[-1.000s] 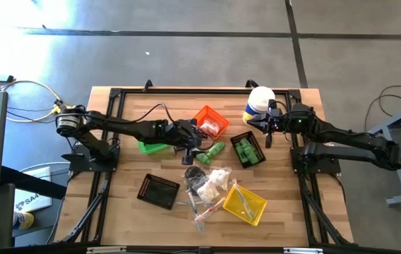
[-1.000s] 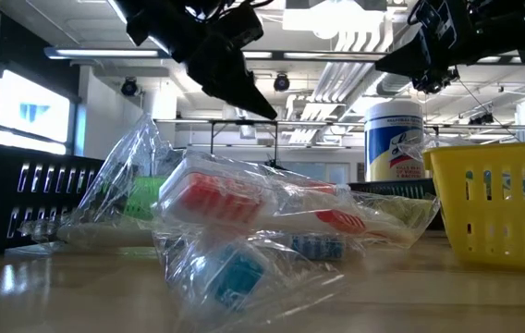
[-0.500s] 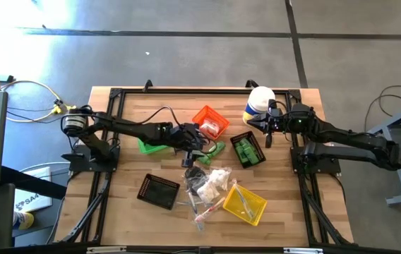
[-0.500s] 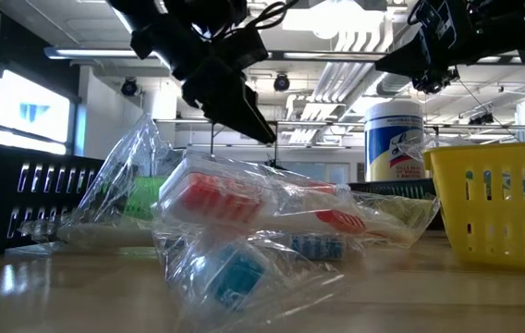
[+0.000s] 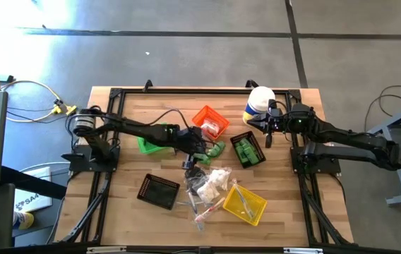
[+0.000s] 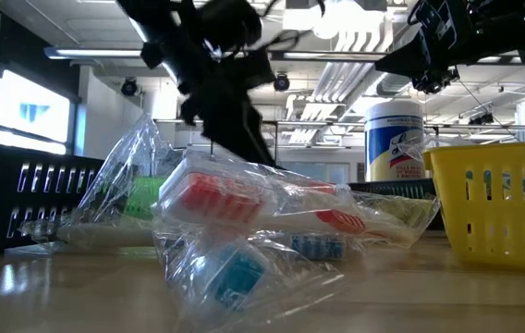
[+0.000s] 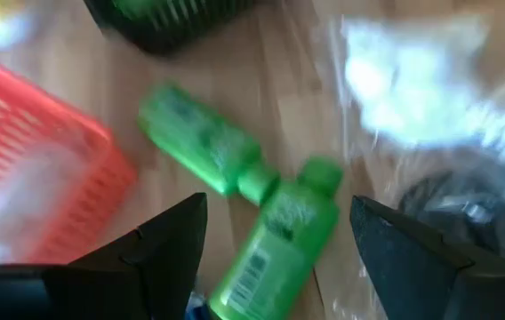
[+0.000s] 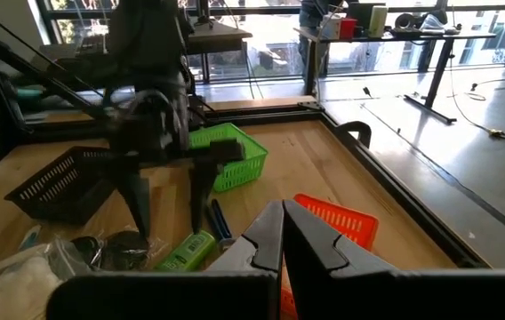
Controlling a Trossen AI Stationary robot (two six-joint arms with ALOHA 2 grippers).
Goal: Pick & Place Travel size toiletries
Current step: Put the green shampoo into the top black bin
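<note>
The left tool [image 5: 196,149] hung at the centre of the high view, over the wooden surface [image 5: 123,194]. Its fingers [image 7: 171,244] stood wide apart and held nothing. In the left wrist view, two green mini bottles [image 7: 252,200] lay on the surface between and just beyond the fingers, their cap ends meeting. In the high view the same bottles [image 5: 215,149] lay just right of the left tool, between the orange bin [image 5: 210,122] and the dark bin [image 5: 247,149] that held green items.

The remaining toiletries formed a pile [image 5: 211,182] at lower centre of the high view: white crinkly packets, clear-wrapped sticks and dark pieces. In the low view the clear-wrapped items [image 6: 244,217] filled the centre foreground.

A green bin [image 5: 151,145] sat partly under the left arm. A black bin [image 5: 158,191] stood at lower left of the pile, and a yellow bin [image 5: 245,204] at lower right.

The right tool [image 5: 267,128] hung at upper right of the high view, beside the white-lidded canister [image 5: 258,103]. Its fingers [image 8: 270,240] were pressed together and held nothing.
</note>
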